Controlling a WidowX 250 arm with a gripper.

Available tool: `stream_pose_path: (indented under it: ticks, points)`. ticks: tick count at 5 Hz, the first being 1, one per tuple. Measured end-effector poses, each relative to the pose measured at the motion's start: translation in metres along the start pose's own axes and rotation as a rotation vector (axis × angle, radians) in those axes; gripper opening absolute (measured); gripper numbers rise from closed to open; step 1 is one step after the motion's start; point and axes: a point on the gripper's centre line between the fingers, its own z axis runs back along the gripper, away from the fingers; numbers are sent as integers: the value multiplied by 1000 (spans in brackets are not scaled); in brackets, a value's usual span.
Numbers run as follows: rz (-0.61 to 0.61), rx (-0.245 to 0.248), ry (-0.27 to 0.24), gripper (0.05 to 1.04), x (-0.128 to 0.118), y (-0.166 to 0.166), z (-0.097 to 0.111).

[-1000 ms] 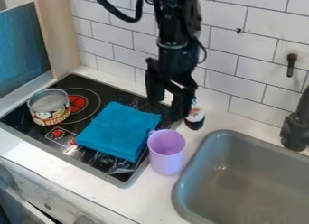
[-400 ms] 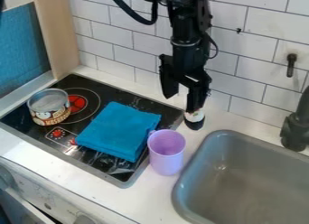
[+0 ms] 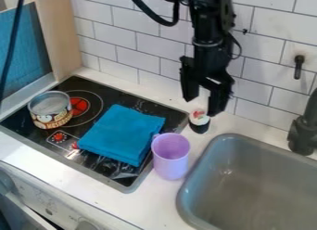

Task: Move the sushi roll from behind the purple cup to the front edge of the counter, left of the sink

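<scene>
The gripper hangs at the upper right of centre with its fingers apart and nothing held. Nearest to it is a small sushi-like piece, black at the bottom and white with red on top, on the counter behind the purple cup. It shows below and between the two fingers. A folded blue cloth lies on the black stovetop. The purple cup stands upright beside the stove's right edge. At the stove's left, a can with a printed label stands upright.
A grey sink takes up the lower right, with a dark faucet at the right edge. The tiled wall rises close behind the arm. A wooden panel stands at the left behind the stove.
The gripper has moved to the right over the last second, with its fingers apart throughout. The small piece, the cup, the cloth and the can have stayed in place.
</scene>
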Motion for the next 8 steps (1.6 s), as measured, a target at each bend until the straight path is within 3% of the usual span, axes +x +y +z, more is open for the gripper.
stream_pose_path:
  ticks: [2, 3, 5, 6, 7, 8]
  points:
    - [16, -44, 17, 1001, -3, -9, -1]
    - [74, 2, 112, 1001, -9, 0, -18]
    - [95, 38, 128, 1001, -5, 7, -27]
    - [77, 5, 133, 1001, -5, 3, -36]
    - [37, -28, 135, 946, -3, -1, -39]
    - [28, -27, 131, 693, -2, -1, -39]
